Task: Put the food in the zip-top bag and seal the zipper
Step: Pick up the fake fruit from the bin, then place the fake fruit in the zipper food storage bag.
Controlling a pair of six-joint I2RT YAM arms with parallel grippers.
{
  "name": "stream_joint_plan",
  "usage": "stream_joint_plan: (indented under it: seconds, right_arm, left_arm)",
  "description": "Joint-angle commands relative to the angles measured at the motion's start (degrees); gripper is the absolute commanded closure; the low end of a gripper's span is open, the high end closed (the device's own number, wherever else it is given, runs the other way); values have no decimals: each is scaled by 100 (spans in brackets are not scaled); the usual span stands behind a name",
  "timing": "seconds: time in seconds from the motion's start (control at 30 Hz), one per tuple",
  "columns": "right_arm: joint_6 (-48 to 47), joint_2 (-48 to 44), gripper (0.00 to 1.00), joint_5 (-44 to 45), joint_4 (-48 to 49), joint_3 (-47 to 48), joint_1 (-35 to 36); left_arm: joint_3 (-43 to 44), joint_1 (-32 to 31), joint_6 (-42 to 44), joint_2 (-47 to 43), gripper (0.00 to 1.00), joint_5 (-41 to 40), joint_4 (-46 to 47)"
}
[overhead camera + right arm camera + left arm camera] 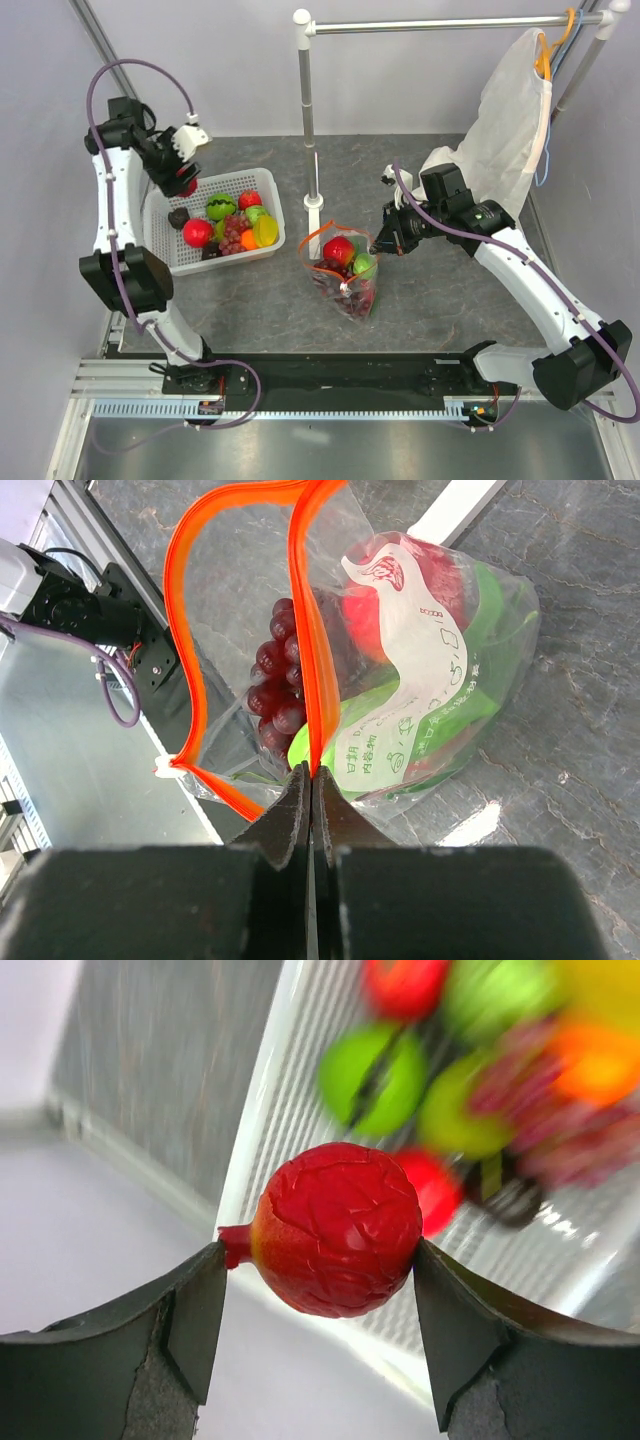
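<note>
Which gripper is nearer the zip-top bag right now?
Right. The right gripper pinches the zipper of the zip-top bag; the left gripper is away at the white basket, holding a red fruit.

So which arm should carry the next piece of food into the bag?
Left. The left gripper grips a red fruit by the basket; the right gripper is shut on the zipper, holding the zip-top bag open.

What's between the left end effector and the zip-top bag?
Top external view: the white basket, with food in it, sits between the left end effector and the zip-top bag; then a narrow strip of bare table.
</note>
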Motion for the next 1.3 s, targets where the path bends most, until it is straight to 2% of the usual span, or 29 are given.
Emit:
stream_joint_plan:
  seconds: [0.0, 0.03, 0.1, 0.13, 0.23, 0.4, 0.53, 0.63, 0.8, 0.87, 0.97, 1.1, 1.27]
  right_arm:
    - [-136, -47, 100, -79, 87, 170, -1]
    - [-136, -38, 100, -79, 96, 153, -1]
    - [-145, -29, 100, -97, 96, 144, -1]
    - [-153, -29, 100, -105, 105, 135, 8]
    - [-171, -12, 100, -97, 105, 205, -1]
    - [-171, -3, 100, -132, 96, 267, -1]
    - [-154, -20, 100, -167, 96, 267, -1]
    - [-154, -73, 100, -184, 114, 249, -1]
    - [-180, -73, 100, -228, 122, 223, -1]
    - [-206, -82, 100, -246, 131, 214, -1]
    - [-224, -73, 100, -246, 131, 214, 0]
    - [-268, -73, 100, -264, 140, 197, -1]
    - [-285, -12, 100, -360, 236, 223, -1]
  left_arm:
    - [350, -950, -847, -734, 51, 1410, -1092]
    - [377, -1509, -1240, -831, 50, 1552, -1101]
    - [465, -2057, -1655, -1069, 49, 2008, -1066]
    - [465, -2616, -2066, -1139, 49, 2107, -996]
    - [491, -3593, -2902, -1184, 48, 2371, -574]
    - [325, -4703, -3590, -920, 48, 2398, -240]
    - [-97, -5109, -3801, -780, 48, 2170, 199]
    - [-361, -5285, -3854, -657, 41, 1827, 375]
    - [-554, -5303, -3960, -603, 15, 1064, 543]
    - [-572, -5294, -3943, -743, 7, 983, 604]
    - [-790, -5285, -3601, -1137, 2, 1105, 508]
    - [-1405, -5303, -2522, -1814, 1, 1701, 315]
    - [-2249, -5443, -2010, -2229, 5, 1852, 674]
